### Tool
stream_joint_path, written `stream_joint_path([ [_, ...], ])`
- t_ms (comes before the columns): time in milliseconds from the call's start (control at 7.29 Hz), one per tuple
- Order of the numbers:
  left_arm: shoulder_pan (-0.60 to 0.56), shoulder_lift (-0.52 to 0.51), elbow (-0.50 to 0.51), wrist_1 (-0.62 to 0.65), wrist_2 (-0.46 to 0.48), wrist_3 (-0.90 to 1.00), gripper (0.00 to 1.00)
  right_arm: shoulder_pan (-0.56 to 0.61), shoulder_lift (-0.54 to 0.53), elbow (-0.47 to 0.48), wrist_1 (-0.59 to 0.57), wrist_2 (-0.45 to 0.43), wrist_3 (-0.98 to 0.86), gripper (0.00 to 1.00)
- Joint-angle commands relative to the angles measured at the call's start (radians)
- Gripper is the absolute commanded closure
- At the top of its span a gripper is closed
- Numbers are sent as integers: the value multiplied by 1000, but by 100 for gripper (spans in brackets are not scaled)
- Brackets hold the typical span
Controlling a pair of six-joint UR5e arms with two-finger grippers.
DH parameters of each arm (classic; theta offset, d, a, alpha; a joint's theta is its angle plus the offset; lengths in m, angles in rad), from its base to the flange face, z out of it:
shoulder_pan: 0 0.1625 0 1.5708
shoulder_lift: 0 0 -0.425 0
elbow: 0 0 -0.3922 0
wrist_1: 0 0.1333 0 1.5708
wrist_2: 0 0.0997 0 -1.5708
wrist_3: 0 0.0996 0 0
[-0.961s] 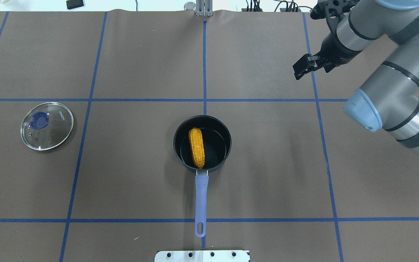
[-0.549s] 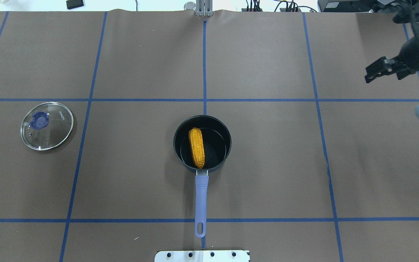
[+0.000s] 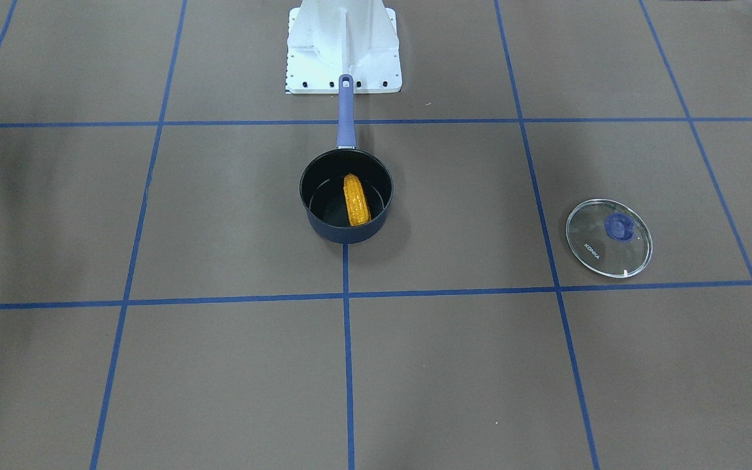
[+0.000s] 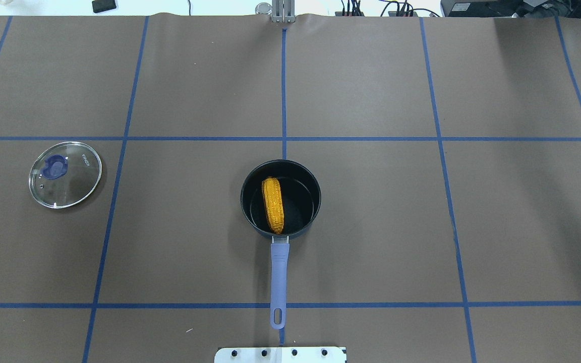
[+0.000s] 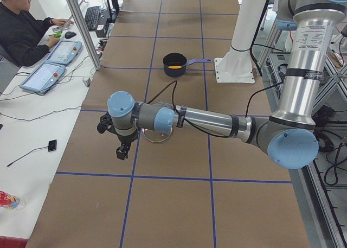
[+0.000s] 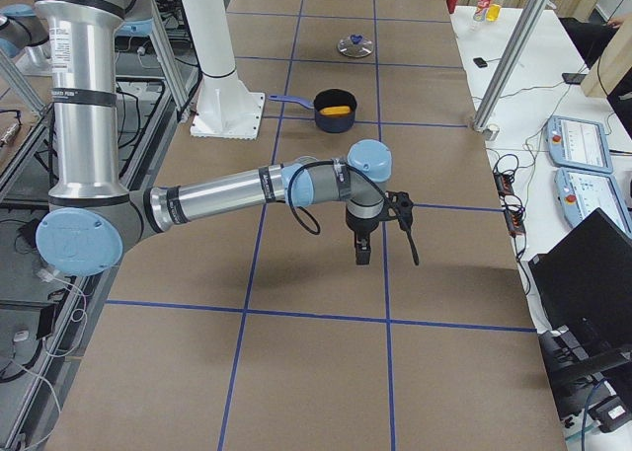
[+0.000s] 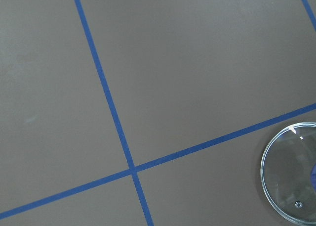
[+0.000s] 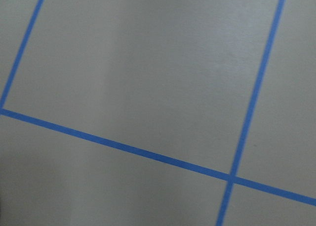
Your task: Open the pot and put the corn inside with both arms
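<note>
The dark navy pot stands open at the table's middle, its lavender handle pointing to the robot's base. The corn lies inside it, also in the front view. The glass lid lies flat on the table's left side, apart from the pot. Neither gripper shows in the overhead or front views. In the exterior left view the left gripper hangs over the table beside the lid. In the exterior right view the right gripper hangs over bare table, far from the pot. I cannot tell whether either is open.
The white robot base plate sits just behind the handle's end. Blue tape lines grid the brown table. An operator sits at a side desk with tablets. The left wrist view shows the lid's edge.
The right arm has swung out of the overhead view to the right. The pot, corn and lid have not moved.
</note>
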Motion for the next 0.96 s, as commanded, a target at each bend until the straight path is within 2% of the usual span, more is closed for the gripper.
stream_joint_path([
  [0,-22,4,-7,83,0,6,0,72,-61,-9,-15,0,-132,0],
  [137,-30,28,-24,118,0,6,0,72,-67,-7,-15,-40,-139,0],
  [412,-33,39,-59,182,1,6,0,72,-72,-6,-15,-51,-142,0],
  [824,-33,50,-61,183,1,8,0,72,-69,-6,-13,-57,-140,0],
])
